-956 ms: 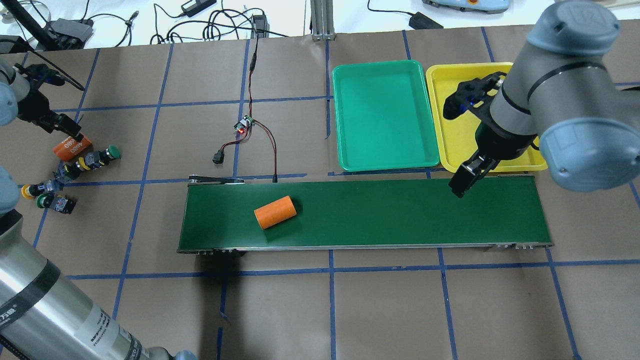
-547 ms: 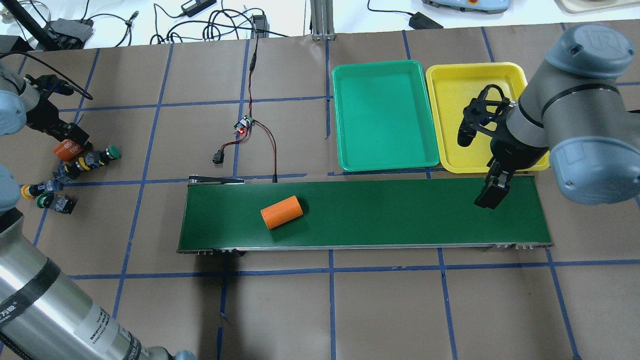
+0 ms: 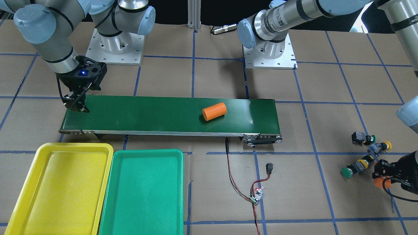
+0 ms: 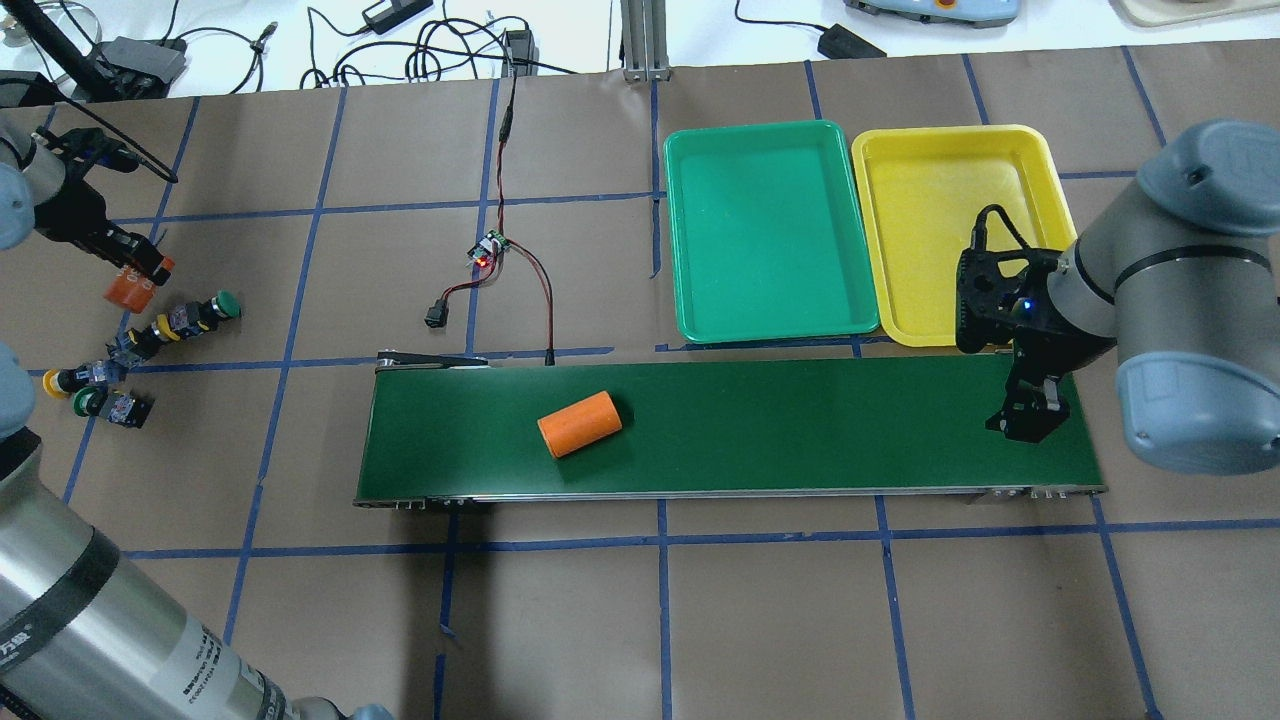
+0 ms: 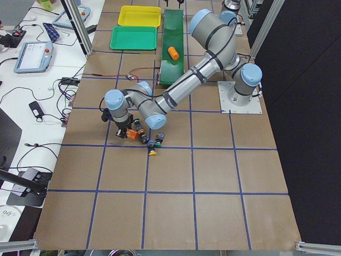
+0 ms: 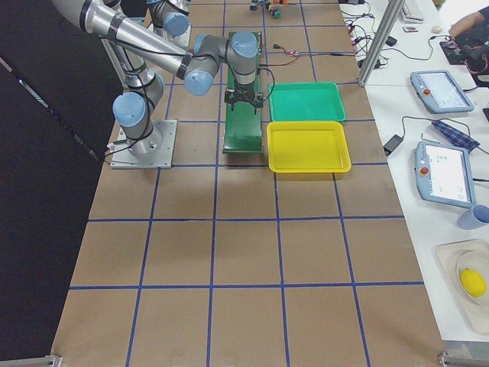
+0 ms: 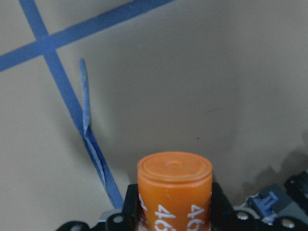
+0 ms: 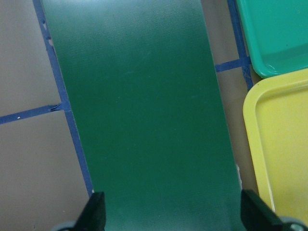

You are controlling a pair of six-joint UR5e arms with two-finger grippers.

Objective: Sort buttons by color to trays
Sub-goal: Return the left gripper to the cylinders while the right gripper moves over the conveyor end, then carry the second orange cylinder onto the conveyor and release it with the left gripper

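Four buttons lie on the table at the far left: a green one point(image 4: 226, 303), a yellow one point(image 4: 163, 329), a yellow one point(image 4: 52, 381) and a green one point(image 4: 85, 402). My left gripper point(image 4: 135, 278) is just behind them, shut on an orange cylinder marked 4680 point(image 7: 174, 185). My right gripper point(image 4: 1030, 422) is open and empty over the right end of the conveyor belt point(image 4: 800, 430); its fingers point(image 8: 96, 211) stand wide apart. The green tray point(image 4: 765, 230) and the yellow tray point(image 4: 930, 230) lie empty side by side behind the belt.
A second orange cylinder point(image 4: 580, 423) lies on the belt left of its middle. A small circuit board with red and black wires point(image 4: 490, 250) lies behind the belt's left end. The robot bases point(image 3: 267, 49) stand at the near side.
My left gripper has come down on the orange cylinder and shut on it. My right gripper has moved right, to the belt's end. The cylinder on the belt has travelled a little to the right.
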